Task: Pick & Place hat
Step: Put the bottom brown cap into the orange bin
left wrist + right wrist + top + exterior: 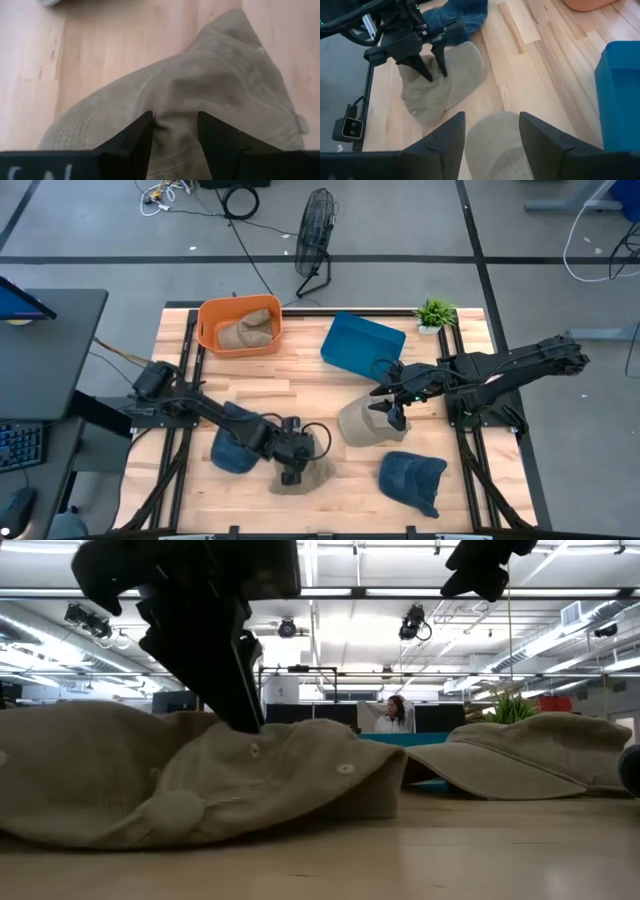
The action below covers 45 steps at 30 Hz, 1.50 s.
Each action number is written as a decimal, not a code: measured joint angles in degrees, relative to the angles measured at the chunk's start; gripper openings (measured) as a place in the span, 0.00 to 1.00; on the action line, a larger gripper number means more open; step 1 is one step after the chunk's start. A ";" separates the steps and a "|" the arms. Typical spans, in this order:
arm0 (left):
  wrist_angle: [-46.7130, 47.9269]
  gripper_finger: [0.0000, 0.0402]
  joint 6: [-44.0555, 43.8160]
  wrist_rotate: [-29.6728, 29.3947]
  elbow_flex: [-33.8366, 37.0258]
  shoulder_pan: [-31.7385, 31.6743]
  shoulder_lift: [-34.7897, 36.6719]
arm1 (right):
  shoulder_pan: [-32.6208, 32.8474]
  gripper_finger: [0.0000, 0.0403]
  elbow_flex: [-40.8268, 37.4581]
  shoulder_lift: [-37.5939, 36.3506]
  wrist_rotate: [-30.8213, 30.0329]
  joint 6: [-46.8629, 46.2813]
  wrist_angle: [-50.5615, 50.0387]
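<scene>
A tan hat (308, 478) lies flat on the wooden table near its front edge. My left gripper (290, 472) stands on its crown, pointing down, part open at the cloth. It also shows in the right wrist view (435, 75). A second tan hat (360, 426) lies right of centre. My right gripper (390, 418) hangs open above that hat's right part, well clear of it, as the low view (480, 565) shows. Two blue hats (232, 450) (412, 480) lie on the table. My left gripper holds its two fingers apart at the tan hat's crown (175, 117), not yet pinching it. The fingers come from above, pointing down. The hat lies on the table (150, 790), slack and crumpled around the fingers.
An orange basket (210, 330) holding another tan hat stands at the back left. A blue bin (362, 345) stands at the back centre, a small plant (435, 312) at the back right. Bare wood lies between the two tan hats.
</scene>
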State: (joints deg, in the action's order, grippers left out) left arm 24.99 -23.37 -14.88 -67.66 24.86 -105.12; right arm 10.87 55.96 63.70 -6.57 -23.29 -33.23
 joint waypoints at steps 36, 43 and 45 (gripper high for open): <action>55.26 0.01 -26.18 -10.25 -37.50 -8.45 1.16 | 0.00 0.47 0.00 -0.02 -0.04 -0.24 0.87; 63.72 0.01 -27.94 -17.40 -43.24 -16.00 5.76 | 0.00 0.47 0.00 -0.02 -0.04 -0.24 1.03; 63.93 0.01 -27.42 -17.78 -43.36 -19.01 7.71 | 0.00 0.47 0.00 -0.02 -0.04 -0.24 1.01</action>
State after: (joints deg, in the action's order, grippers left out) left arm 88.92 -50.79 -32.67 -111.02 5.85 -97.41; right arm 10.87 55.96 63.68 -6.61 -23.53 -32.22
